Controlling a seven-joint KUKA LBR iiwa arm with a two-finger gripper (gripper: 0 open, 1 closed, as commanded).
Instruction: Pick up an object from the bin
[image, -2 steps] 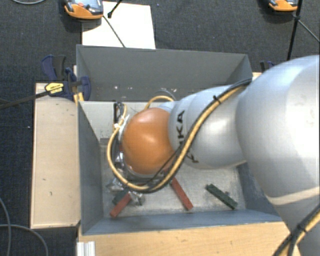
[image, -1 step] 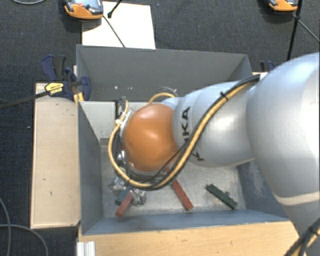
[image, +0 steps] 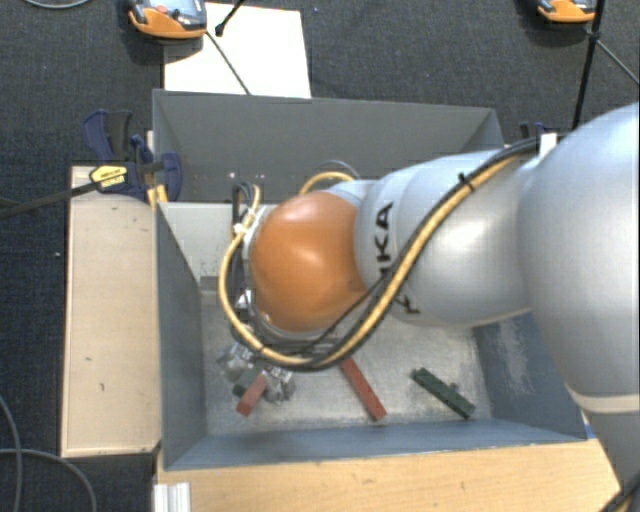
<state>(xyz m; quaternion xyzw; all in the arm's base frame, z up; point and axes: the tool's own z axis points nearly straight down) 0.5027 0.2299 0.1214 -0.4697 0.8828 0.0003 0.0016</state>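
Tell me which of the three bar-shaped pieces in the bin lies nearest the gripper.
The short reddish-brown piece at the bin floor's lower left, right by the gripper. The longer reddish-brown stick and the dark green bar lie farther right.

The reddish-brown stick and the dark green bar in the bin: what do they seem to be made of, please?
The reddish-brown stick looks like matte plastic or painted wood: even colour, no shine; I cannot tell which. The dark green bar looks like dull hard plastic, perhaps rubber: straight edges, no glint.
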